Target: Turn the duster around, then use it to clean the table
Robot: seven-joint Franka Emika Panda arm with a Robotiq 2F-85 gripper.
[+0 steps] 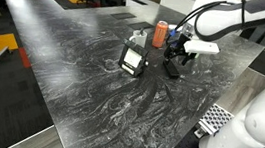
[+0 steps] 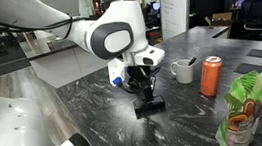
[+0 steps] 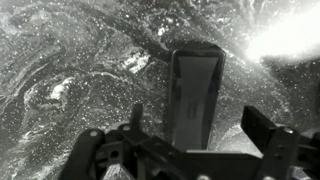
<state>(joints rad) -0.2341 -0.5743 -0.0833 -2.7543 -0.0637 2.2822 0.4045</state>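
Note:
The duster is a black, flat, oblong tool lying on the marbled black-and-grey table. In the wrist view the duster stretches away from me over the table. My gripper hangs just above it, open, with one finger on each side of its near end. In the wrist view the gripper shows wide jaws and nothing clamped. In an exterior view the gripper covers only a small part of the duster.
An orange can, a white mug and a green snack bag stand close to the duster. The can and bag sit well in from the table's far corner. The table edge runs beside the robot base.

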